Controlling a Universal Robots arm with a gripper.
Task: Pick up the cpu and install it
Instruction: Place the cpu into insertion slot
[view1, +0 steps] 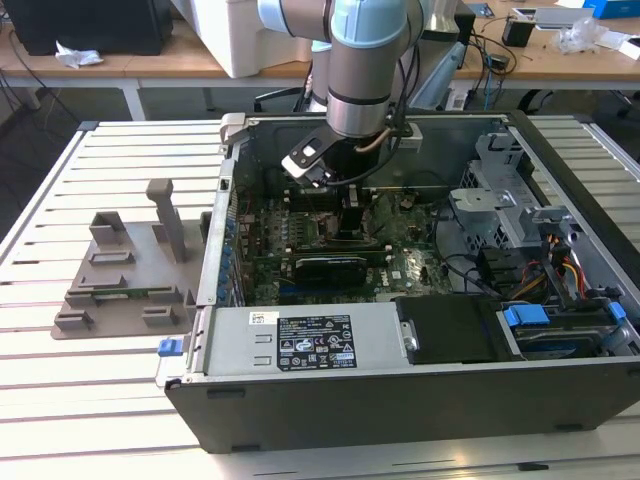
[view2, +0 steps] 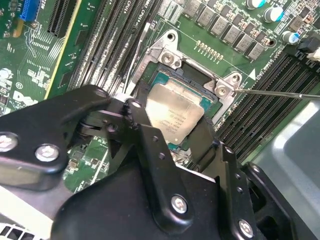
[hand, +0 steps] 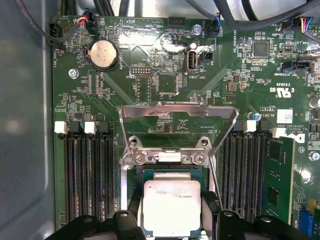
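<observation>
- The cpu (hand: 172, 205), one only, lies squarely over the single socket (hand: 172, 170), its edges nearly parallel to the socket frame. It is square, so it has no long axis. I cannot tell whether it is seated or just above.
- The gripper (view2: 172, 122) pinches it. Two fingers (view2: 142, 130) press on opposite edges, with the chip directly between them.
- One load plate (hand: 150, 107) stands raised beyond the socket, clear of the chip.
- Two banks of memory slots (hand: 87, 175) flank the socket.
- One arm (view1: 365, 80) reaches down into the open computer case (view1: 400, 420), at upper centre of the exterior view.
</observation>
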